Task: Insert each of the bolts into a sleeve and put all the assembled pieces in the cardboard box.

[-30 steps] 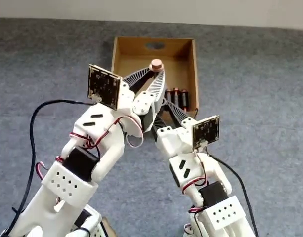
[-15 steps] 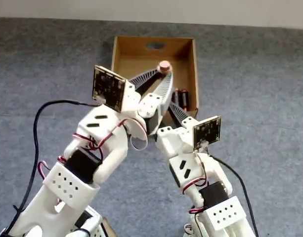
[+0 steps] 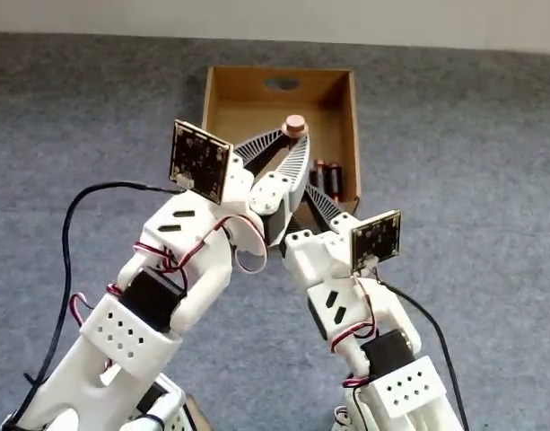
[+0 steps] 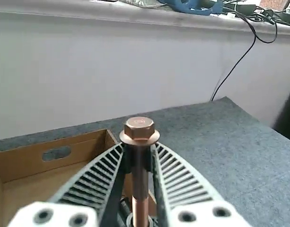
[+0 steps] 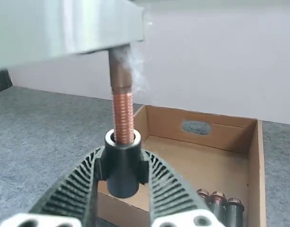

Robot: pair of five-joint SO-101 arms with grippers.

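My left gripper [image 4: 139, 151] is shut on a copper bolt [image 4: 139, 165], which hangs head up above the near part of the cardboard box [image 3: 342, 90]. In the high view the bolt head [image 3: 295, 125] shows at the tips of that gripper [image 3: 292, 137]. My right gripper [image 5: 121, 172] is shut on a black sleeve [image 5: 122, 171], held upright just under the left one. The bolt's threaded end [image 5: 122, 118] sits inside the sleeve's top opening. Three assembled pieces [image 3: 326, 179] lie in the box's near right corner [image 5: 219, 202].
Grey carpet [image 3: 454, 180] covers the table around the box. A pale wall [image 4: 111, 71] rises behind the box, with cables [image 4: 239, 42] hanging down it. Both arms crowd the box's near edge.
The left gripper with the bolt shifted slightly right over the box, then came to rest. The right arm has stayed in place.
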